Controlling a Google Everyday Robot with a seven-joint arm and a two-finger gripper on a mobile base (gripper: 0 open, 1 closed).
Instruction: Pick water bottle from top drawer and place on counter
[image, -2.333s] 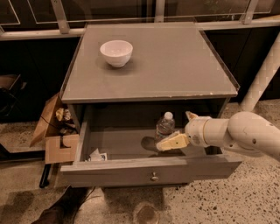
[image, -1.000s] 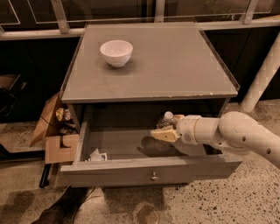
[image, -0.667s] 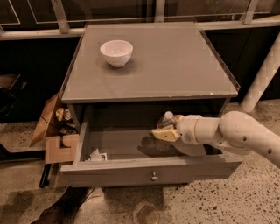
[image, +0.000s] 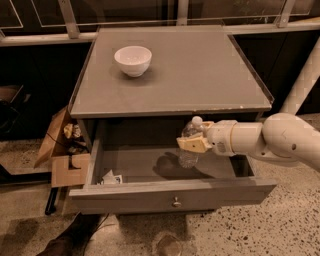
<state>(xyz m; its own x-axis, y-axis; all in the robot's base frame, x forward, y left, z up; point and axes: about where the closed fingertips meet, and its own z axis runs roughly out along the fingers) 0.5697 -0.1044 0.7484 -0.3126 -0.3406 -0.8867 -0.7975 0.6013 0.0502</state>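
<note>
The water bottle (image: 189, 142), clear with a white cap, stands upright over the open top drawer (image: 172, 194), near its right half. My gripper (image: 192, 143) reaches in from the right and is shut on the bottle's body, its tan fingers (image: 190, 145) wrapped across it. The bottle's base is just above the drawer floor, with its shadow to the left. The grey counter (image: 200, 70) lies above, its front edge just above the bottle's cap.
A white bowl (image: 133, 60) sits at the counter's back left. A crumpled white packet (image: 109, 177) lies in the drawer's front left corner. An open cardboard box (image: 62, 155) with clutter stands on the floor left of the cabinet. A white pipe (image: 302, 85) rises at the right.
My gripper moved left from beside the bottle and closed around it. The bottle now stands slightly higher in the drawer than before.
</note>
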